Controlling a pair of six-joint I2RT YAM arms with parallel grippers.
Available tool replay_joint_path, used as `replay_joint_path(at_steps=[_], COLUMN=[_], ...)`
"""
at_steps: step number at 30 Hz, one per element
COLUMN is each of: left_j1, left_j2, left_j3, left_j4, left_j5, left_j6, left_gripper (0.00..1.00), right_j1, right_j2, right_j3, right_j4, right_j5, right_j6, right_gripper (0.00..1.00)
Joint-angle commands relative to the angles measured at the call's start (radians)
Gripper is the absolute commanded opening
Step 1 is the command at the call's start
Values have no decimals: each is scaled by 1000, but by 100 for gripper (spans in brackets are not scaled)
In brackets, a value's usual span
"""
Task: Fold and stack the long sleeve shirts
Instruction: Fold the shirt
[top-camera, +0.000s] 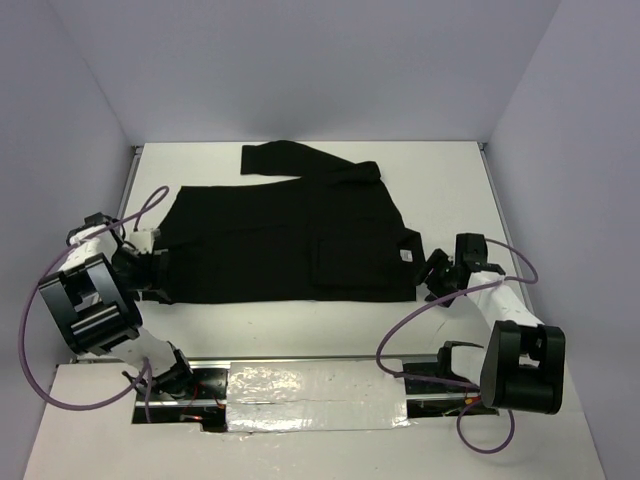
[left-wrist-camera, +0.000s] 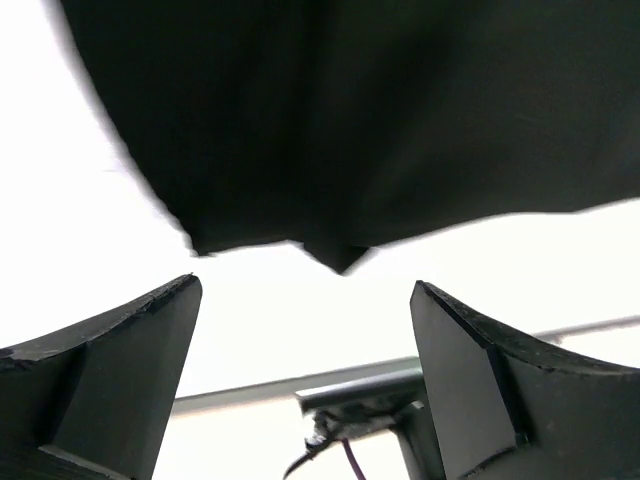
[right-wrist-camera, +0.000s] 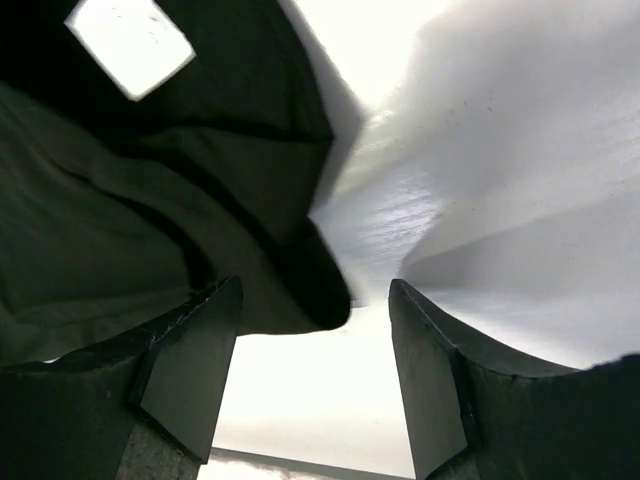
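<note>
1. The black long sleeve shirt (top-camera: 290, 240) lies flat on the white table (top-camera: 440, 180), spread across the middle and reaching toward the far edge.
2. One sleeve (top-camera: 275, 158) sticks out from the body toward the far edge, left of centre.
3. A small white tag (top-camera: 407, 256) shows at the shirt's right end, near its near-right corner.
4. The left gripper (top-camera: 165, 270) sits low at the shirt's left edge. Its fingers (left-wrist-camera: 120, 380) are spread wide with bare table between them, and the cloth's hem is just ahead, not pinched.
5. The right gripper (top-camera: 430, 273) is at the shirt's near-right corner, just beside the tag. Its fingers (right-wrist-camera: 190, 370) stand apart. A fold of cloth lies against the left one and hangs over the gap, but nothing is clamped.
6. Purple cables (top-camera: 30, 370) loop from both arms out past the table's left and right edges.
7. A crinkled silvery sheet (top-camera: 315, 395) covers the near edge between the two arm bases.
8. Plain grey walls (top-camera: 300, 60) close in the far, left and right edges.
</note>
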Motion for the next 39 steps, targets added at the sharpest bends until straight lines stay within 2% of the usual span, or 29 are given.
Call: replay_joint_path(at_steps=[1,5,7,8,10,11,13,14,16,17,20,30,31,33,34,35,37,39], left_j1=[24,24,22,21,19,19,19,19,21,21,22,22,24,24,24,24,22,24], left_j2=[42,96,107,112,105,101,105,115,121,119,99,-6,-19,-28,-31,-31,-17,3], left_j3=[-19,-66,-79,-82,-94,-99,-96,-84,-77,-77,-87,-131,-149,-165,-168,-162,-96,17], left_j4=[91,137,131,123,123,122,106,100,88,88,69,-58,-63,-78,-86,-93,-130,-197], left_j5=[-48,-11,42,82,96,108,148,156,167,162,113,-100,-121,-140,-144,-145,-134,-83], left_j6=[24,21,42,55,70,81,102,105,113,113,142,252,260,285,291,299,309,288], left_gripper=[99,99,96,88,79,69,55,37,10,0,0,0,4,19,45,65,98,99], right_j1=[-5,0,4,12,30,53,81,93,92,93,93,110,112,113,113,113,113,113], right_j2=[17,31,57,68,105,123,129,123,102,50,-92,-378,-430,-467,-493,-501,-495,-474], right_j3=[-27,-21,-29,-35,-50,-53,-59,-58,-59,-61,-58,-58,-58,-52,-49,-45,-35,11], right_j4=[26,30,55,70,108,119,121,115,79,47,-47,-335,-353,-399,-407,-416,-415,-419], right_j5=[10,16,-19,-39,-99,-108,-107,-101,-72,-53,28,114,119,130,133,136,151,165], right_j6=[-3,2,7,11,29,34,48,48,56,62,82,164,172,210,217,226,220,194], right_gripper=[67,66,62,59,49,42,32,16,3,0,0,0,0,0,2,14,48,55])
